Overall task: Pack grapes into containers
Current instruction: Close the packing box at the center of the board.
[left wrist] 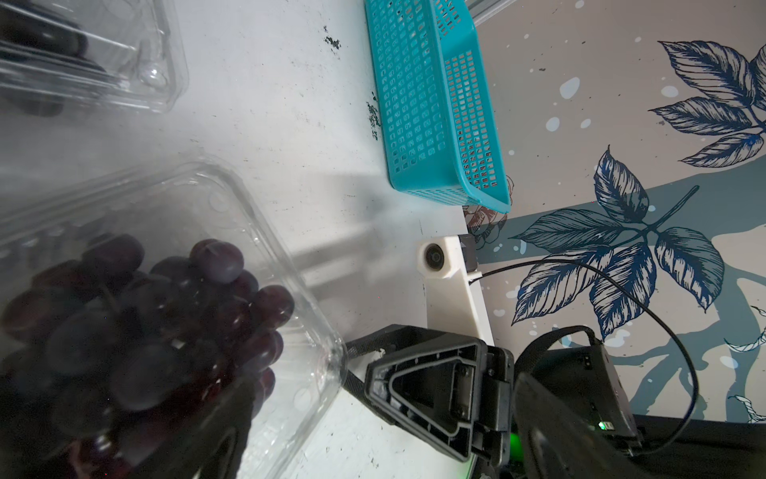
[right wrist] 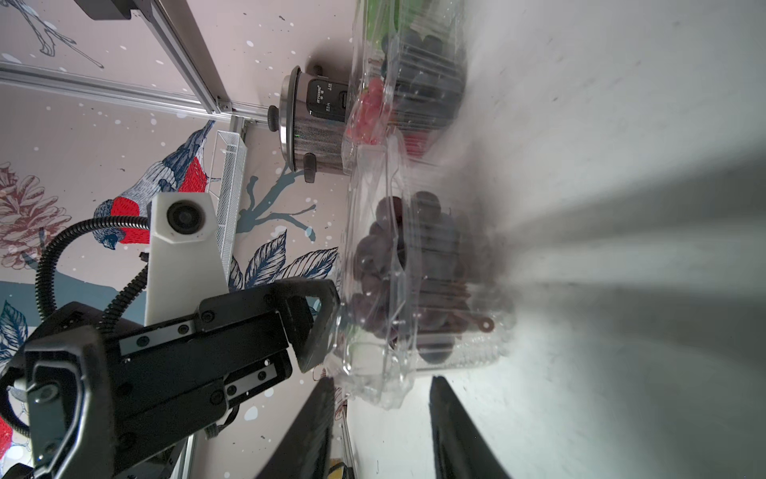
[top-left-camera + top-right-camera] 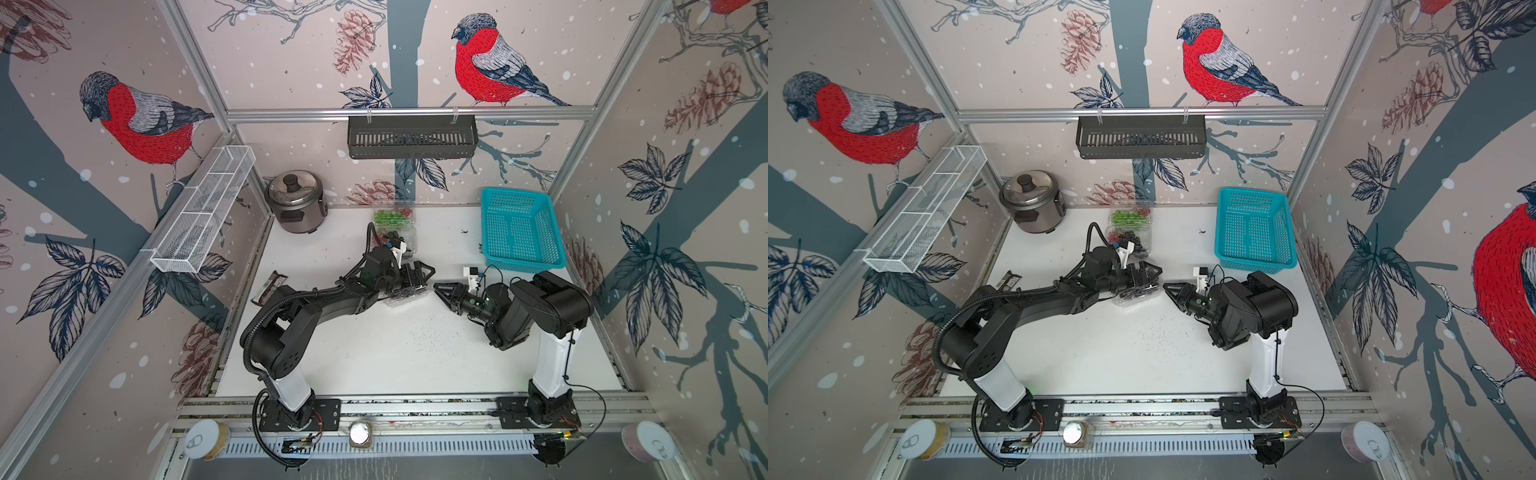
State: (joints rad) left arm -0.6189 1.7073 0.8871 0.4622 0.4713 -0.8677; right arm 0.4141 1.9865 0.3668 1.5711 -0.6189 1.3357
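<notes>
Clear plastic first: the near clamshell sits around the middle of the white table. It's stuffed with dark purple grapes that show through the lid, though it's hard to call whether that lid is fully snapped down. Behind it, toward the back wall, the other two boxes line up: the middle clamshell with red and dark grapes, then the far clamshell with mostly green ones. Left gripper hangs right over the near box, jaws spread wide. In the right wrist view one finger is up against the lid edge, not visibly clamped on anything. Right gripper points at the same box from just beside it, jaws partly apart, nothing between them. Turquoise basket is off at the back right, rice cooker back left.
</notes>
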